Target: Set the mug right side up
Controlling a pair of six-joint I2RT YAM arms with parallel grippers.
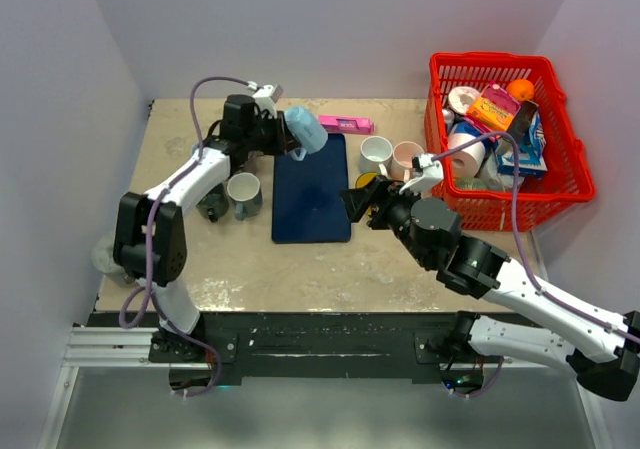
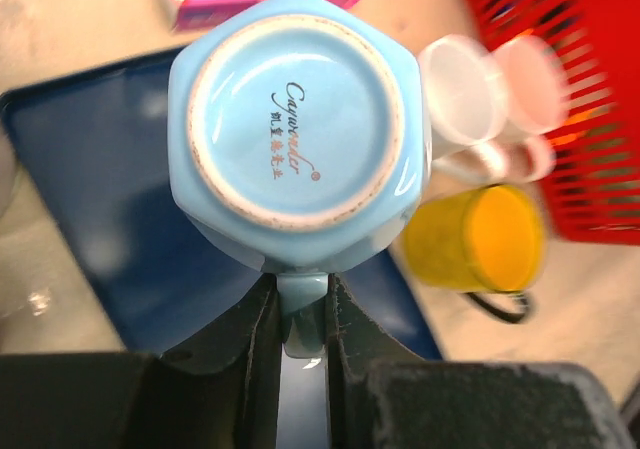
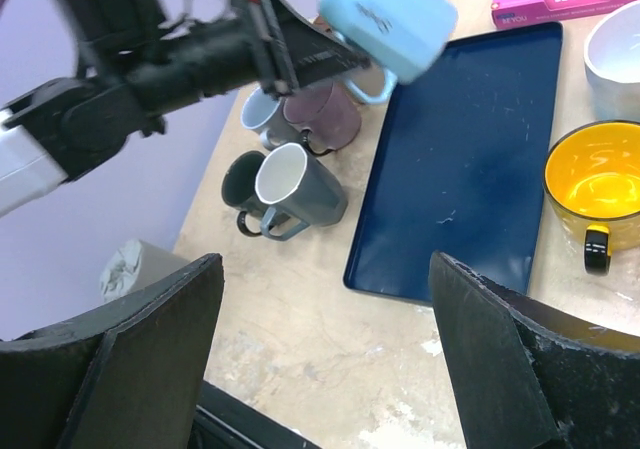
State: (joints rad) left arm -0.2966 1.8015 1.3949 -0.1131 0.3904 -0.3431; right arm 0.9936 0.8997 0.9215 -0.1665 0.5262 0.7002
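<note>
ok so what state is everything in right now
light blue mug: in the air, tilted, held by its handle
left end effector: shut on the mug's handle
right end effector: open, holding nothing
yellow mug: upright, not held
grey mug: upright, not held
red basket: packed with items

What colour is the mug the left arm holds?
Light blue ceramic mug; clearest in left wrist view.
</note>
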